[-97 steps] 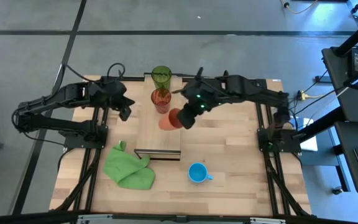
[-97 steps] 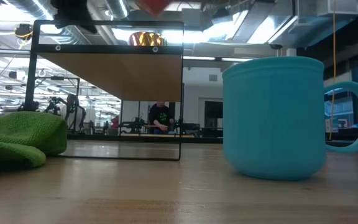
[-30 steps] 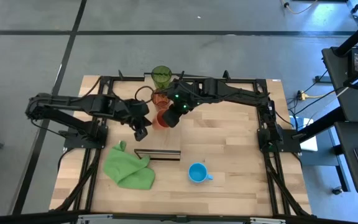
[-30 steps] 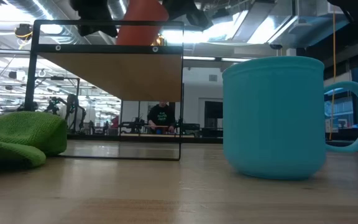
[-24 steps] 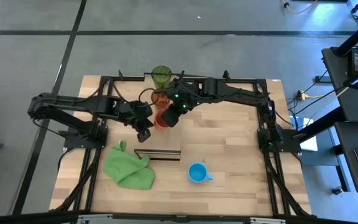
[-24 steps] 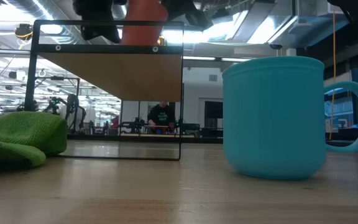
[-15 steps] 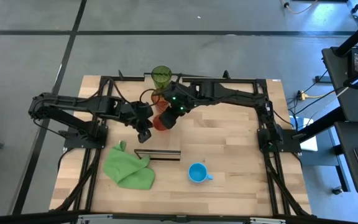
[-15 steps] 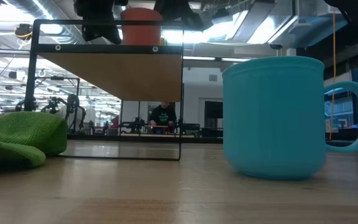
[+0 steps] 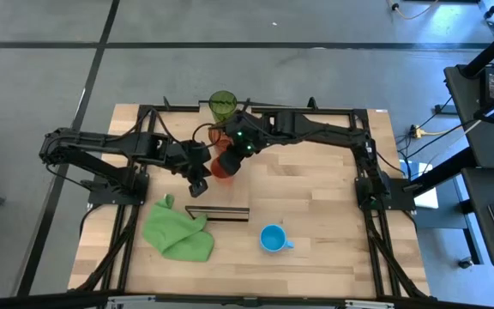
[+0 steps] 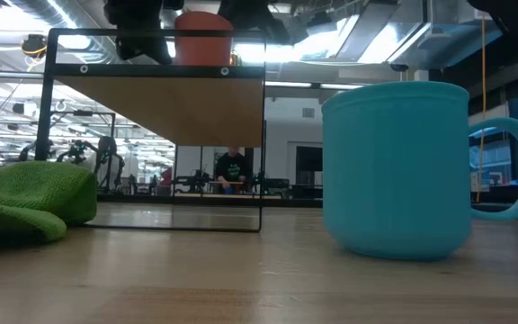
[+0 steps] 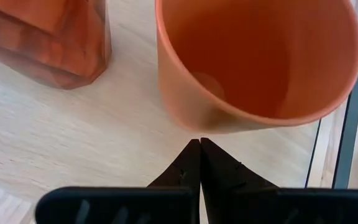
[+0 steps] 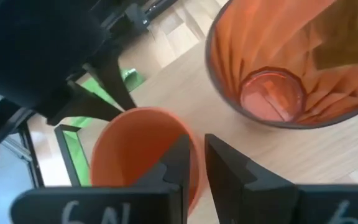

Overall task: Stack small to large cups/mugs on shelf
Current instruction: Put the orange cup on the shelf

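Observation:
A small red cup (image 9: 220, 168) stands upright on the pale shelf (image 9: 221, 196), near the board's middle. In the low view the small red cup (image 10: 203, 38) sits on the shelf's top edge (image 10: 106, 34). My right gripper (image 9: 229, 160) is shut on its rim. My left gripper (image 9: 199, 179) is shut, its tips (image 11: 199, 144) right at the cup's outer wall on the left side. The red-orange tumbler (image 12: 278, 68) and the green tumbler (image 9: 222, 105) stand farther back on the shelf. The light-blue mug (image 9: 271, 238) sits on the tabletop. My right gripper pinches the small red cup's wall at the rim (image 12: 191, 148), one finger inside (image 12: 179, 163) and one outside (image 12: 224, 163), coming from above on the side facing the red-orange tumbler. The cup stands upright with its base on the shelf. My left gripper's shut tips stand at the cup's lower wall (image 11: 197, 124); whether they touch, I cannot tell.
A crumpled green cloth (image 9: 178, 230) lies on the tabletop left of the shelf's near end. The shelf's dark front frame (image 10: 261, 135) stands between cloth and mug. Open tabletop lies on the right half of the table (image 9: 324, 197).
The small red cup was tilted a second ago; it has come down and turned upright, and its base now rests on the shelf. My right gripper moved slightly toward the table's left and far edge with it. My left gripper stayed shut beside the cup.

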You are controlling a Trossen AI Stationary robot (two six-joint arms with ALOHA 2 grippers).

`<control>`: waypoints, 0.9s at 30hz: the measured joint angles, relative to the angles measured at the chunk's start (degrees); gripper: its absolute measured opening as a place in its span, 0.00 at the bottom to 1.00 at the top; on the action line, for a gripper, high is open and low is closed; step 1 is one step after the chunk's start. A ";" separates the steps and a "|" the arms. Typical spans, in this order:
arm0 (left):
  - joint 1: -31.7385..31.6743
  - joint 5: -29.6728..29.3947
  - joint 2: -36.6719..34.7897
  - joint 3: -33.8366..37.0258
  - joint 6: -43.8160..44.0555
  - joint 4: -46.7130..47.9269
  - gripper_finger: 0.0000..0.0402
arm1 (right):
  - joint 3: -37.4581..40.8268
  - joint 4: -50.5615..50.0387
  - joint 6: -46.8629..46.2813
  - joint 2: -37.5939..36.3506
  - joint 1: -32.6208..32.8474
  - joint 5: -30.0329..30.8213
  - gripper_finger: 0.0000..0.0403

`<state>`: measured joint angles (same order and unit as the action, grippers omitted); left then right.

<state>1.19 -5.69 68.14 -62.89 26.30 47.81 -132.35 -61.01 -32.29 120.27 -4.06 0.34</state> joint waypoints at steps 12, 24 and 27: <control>-0.01 0.11 -2.35 -0.04 -0.98 2.51 0.00 | -0.17 -15.30 3.20 -3.93 -0.91 -1.78 0.10; -0.04 -4.31 -6.45 -0.04 -0.27 3.05 0.00 | 6.45 -9.36 2.88 -3.54 1.12 -10.74 0.01; -0.04 -4.31 -6.35 1.01 0.09 1.60 0.00 | 9.07 -5.96 2.31 -3.57 1.42 -12.67 0.01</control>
<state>1.15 -10.00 61.79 -61.88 26.39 49.42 -123.29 -66.97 -29.98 116.70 -2.64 -12.33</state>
